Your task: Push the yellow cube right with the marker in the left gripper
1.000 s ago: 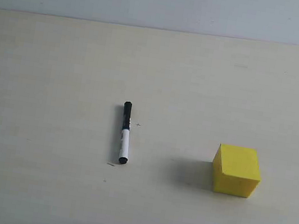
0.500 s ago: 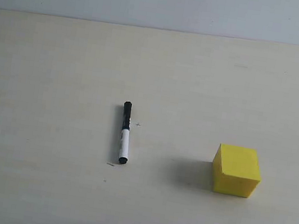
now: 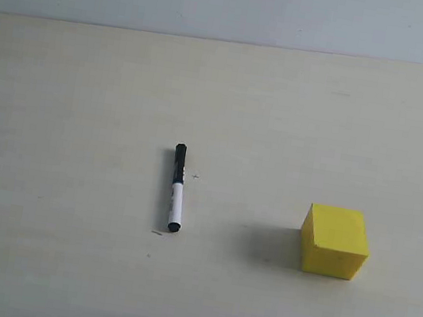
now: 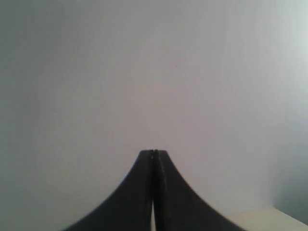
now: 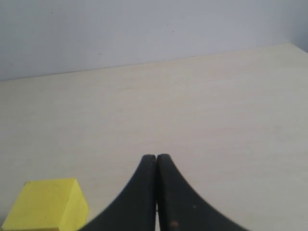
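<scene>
The marker (image 3: 177, 188) lies loose on the pale table (image 3: 83, 106) near the middle, black cap pointing away, white barrel toward the front. The yellow cube (image 3: 334, 241) rests to its right, apart from it; one corner of the yellow cube (image 5: 45, 204) also shows in the right wrist view. My left gripper (image 4: 154, 152) is shut with nothing between its jaws and faces a blank grey wall. My right gripper (image 5: 156, 156) is shut and empty too, hovering over the table beside the cube. Neither gripper shows in the exterior view.
A grey wall (image 3: 236, 2) rises behind the table's far edge. A sliver of the table (image 4: 262, 219) shows in a corner of the left wrist view.
</scene>
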Robot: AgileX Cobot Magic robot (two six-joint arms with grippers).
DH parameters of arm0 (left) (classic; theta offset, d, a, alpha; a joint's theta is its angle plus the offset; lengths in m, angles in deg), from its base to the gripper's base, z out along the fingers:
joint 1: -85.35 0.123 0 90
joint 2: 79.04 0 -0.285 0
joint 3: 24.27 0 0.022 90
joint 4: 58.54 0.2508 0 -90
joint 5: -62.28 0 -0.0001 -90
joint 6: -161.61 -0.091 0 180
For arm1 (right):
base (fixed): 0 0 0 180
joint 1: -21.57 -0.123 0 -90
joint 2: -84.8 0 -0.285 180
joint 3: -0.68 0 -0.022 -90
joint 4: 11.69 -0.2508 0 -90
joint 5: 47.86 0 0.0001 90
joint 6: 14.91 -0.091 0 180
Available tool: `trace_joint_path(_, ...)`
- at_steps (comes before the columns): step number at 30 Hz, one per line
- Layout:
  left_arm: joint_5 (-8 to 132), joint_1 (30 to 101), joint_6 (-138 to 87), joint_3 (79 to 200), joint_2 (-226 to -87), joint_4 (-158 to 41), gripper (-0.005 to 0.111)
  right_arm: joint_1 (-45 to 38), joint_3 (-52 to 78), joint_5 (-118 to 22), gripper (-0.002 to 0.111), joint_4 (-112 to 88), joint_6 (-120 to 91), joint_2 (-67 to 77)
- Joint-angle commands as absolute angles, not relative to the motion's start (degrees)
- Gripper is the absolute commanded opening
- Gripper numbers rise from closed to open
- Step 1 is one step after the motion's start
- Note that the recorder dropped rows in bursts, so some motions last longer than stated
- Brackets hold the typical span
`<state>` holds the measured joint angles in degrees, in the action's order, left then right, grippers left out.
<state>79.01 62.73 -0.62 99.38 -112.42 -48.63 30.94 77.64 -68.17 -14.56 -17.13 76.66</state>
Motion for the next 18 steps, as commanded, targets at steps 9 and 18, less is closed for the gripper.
trace_joint_path(9,48.6,79.0,3.3,96.2,-102.2,-48.1,0.000,30.8,77.9,-67.6,0.000,-14.6,-17.1,77.0)
trace_joint_path(18,47.1,81.1,-0.4,87.2,-91.8,-46.3,0.000,30.8,77.9,-68.1,0.000,-14.6,-17.1,77.0)
